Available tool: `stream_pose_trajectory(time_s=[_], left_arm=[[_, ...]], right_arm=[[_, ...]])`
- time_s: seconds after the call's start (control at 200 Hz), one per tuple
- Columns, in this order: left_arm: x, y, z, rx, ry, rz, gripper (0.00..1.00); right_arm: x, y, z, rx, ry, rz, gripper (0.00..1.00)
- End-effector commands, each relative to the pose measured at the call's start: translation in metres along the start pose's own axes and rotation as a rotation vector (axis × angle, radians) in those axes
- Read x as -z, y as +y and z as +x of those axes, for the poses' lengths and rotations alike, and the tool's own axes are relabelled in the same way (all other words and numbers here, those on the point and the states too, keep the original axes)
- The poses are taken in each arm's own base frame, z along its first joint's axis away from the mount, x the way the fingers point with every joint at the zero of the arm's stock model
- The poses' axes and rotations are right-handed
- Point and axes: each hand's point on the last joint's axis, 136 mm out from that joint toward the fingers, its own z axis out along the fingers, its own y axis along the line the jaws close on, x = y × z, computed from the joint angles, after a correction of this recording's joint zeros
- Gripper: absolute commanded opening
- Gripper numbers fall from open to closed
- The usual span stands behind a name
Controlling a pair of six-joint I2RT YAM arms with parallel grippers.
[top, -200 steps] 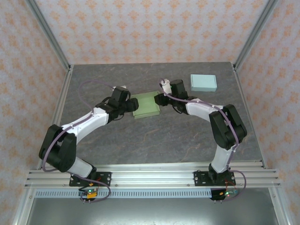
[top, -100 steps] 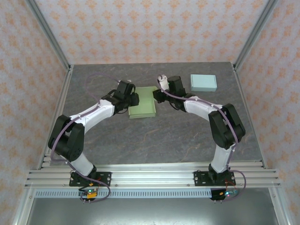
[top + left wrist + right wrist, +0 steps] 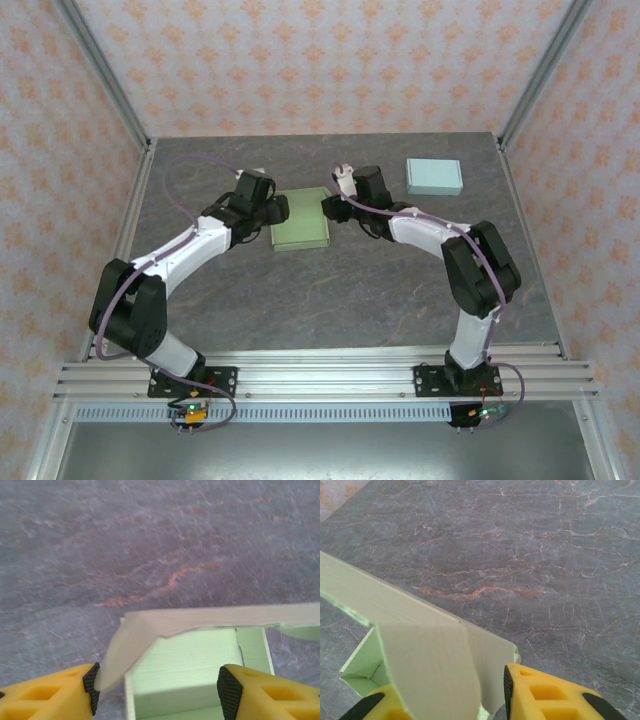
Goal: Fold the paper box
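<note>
Paper box (image 3: 300,221) sits mid-frame in the top view on the table (image 3: 330,300). The left gripper (image 3: 158,687) is spread astride its corner, one pad touching a raised flap (image 3: 125,650). The right gripper (image 3: 442,695) straddles another flap; whether it pinches is unclear. Best to fold both inward evenly, keeping the base flat.

Top view: high above the paper box (image 3: 300,219), looking down on the whole desk (image 3: 350,300). Wrist views: close at opposite ends of that box, facing it. All three share it.
</note>
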Motion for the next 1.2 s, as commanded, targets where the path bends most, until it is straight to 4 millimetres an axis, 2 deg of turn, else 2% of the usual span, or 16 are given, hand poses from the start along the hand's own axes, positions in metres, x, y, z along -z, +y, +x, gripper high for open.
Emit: stream_pose_trajectory(time_s=[0.0,0.24,0.415,0.751,0.921,1.196], left_arm=[[-0.001,0.019,-0.001,-0.03,-0.015,-0.075,0.66],[-0.023,0.016,-0.002,-0.058,0.0,-0.086,0.64],[-0.03,0.007,-0.007,-0.055,0.007,-0.058,0.41],[-0.04,0.002,-0.001,-0.041,0.041,-0.035,0.25],[-0.047,-0.004,0.008,-0.008,0.057,-0.01,0.25],[-0.061,-0.003,0.037,0.051,0.078,-0.004,0.25]], right_arm=[[-0.007,0.001,-0.001,-0.001,0.005,-0.01,0.31],[-0.015,0.002,-0.005,-0.015,-0.012,-0.026,0.28],[-0.017,0.006,-0.01,-0.019,-0.023,-0.04,0.19],[-0.021,0.014,-0.006,-0.016,-0.017,-0.048,0.09],[-0.023,0.025,-0.003,0.002,-0.014,-0.041,0.08],[-0.026,0.043,0.008,0.006,-0.034,0.03,0.03]])
